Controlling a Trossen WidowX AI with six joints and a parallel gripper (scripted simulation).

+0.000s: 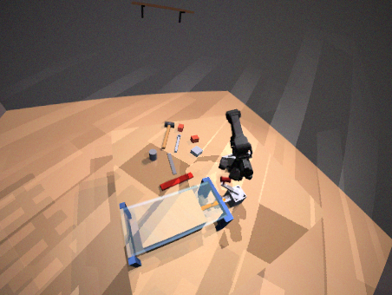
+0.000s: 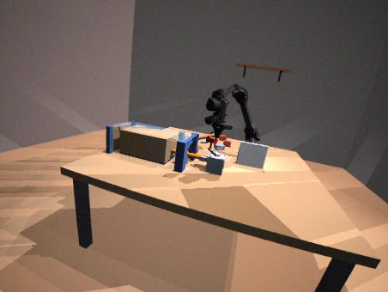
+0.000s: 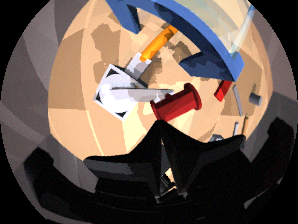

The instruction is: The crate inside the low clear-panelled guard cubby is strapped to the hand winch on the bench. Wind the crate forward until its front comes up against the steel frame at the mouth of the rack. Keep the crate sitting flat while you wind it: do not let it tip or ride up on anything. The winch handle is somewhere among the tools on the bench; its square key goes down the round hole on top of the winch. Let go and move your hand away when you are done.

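The tan crate (image 1: 173, 214) (image 2: 143, 143) sits flat inside the clear-panelled cubby, its front close behind the blue frame (image 1: 215, 192) (image 2: 181, 155) (image 3: 166, 10) at the mouth. An orange strap (image 1: 210, 205) (image 2: 193, 155) (image 3: 160, 42) runs from it to the grey winch (image 1: 236, 196) (image 2: 215, 164) (image 3: 116, 92). The handle stands in the winch, and its grey arm reaches out to a red grip (image 1: 225, 179) (image 2: 210, 139) (image 3: 176, 104). My gripper (image 1: 236, 173) (image 2: 219, 134) (image 3: 158, 123) is shut, its tips right at the red grip, with nothing seen between the fingers.
Behind the cubby lie a hammer (image 1: 166, 134), a screwdriver (image 1: 177, 143), a file (image 1: 172, 163), a red bar (image 1: 176, 181), a grey cylinder (image 1: 153, 154), two red blocks (image 1: 180, 127) (image 1: 194, 139) and a grey block (image 1: 197, 151). A grey panel (image 2: 252, 155) stands right of the winch.
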